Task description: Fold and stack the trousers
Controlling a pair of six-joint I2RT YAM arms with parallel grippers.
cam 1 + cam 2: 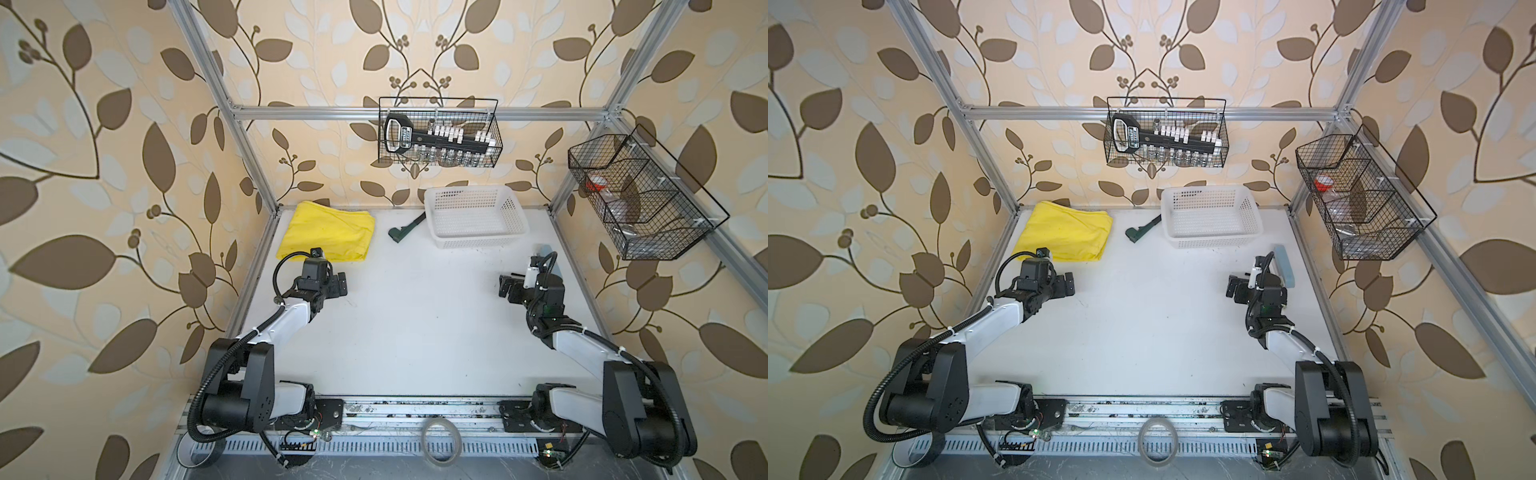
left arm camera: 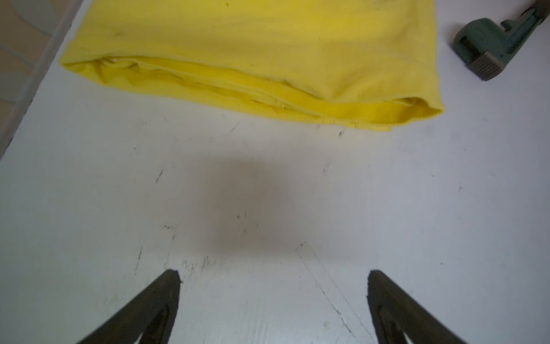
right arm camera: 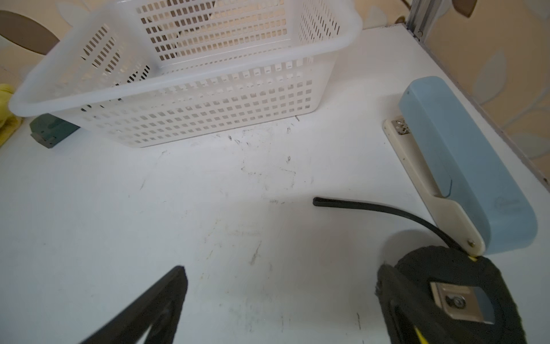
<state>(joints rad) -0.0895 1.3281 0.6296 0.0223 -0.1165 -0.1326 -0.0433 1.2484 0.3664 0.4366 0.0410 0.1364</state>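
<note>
Left claw, top views: the left claw point(image 1: 338, 284) is wide and holds nothing. It hangs over the bare surface point(image 1: 415, 324), just beside the near edge of the trousers point(image 1: 328, 232).
Right claw, top views: the right claw point(image 1: 506, 286) is also wide and empty, on the opposite side and well apart from the trousers.
Trousers, both top views: they lie folded into a flat packet in the far left corner, with nothing on them.
Reason, my judgement: the fold looks finished. The corner place keeps the middle of the surface free, and the packet can serve as the bottom of a stack.
Count, top views: one pair of trousers, one white basket point(image 1: 482, 241), one green tool point(image 1: 405, 230), two claws, one back wire basket point(image 1: 440, 137), one side wire basket point(image 1: 640, 199).
Left wrist view: the left claw point(image 2: 272, 277) has its fingers far apart over bare surface. The trousers point(image 2: 268, 53) show their layered edge toward it, and the green tool point(image 2: 500, 44) lies near.
Right wrist view: the right claw point(image 3: 281, 272) is wide. Ahead of it stand the empty white basket point(image 3: 208, 119) and one blue stapler point(image 3: 464, 163). One black round thing point(image 3: 446, 297) with a metal clip is just beside a finger; I cannot tell whether they touch. Of the trousers point(image 3: 6, 119) only a yellow strip shows.
</note>
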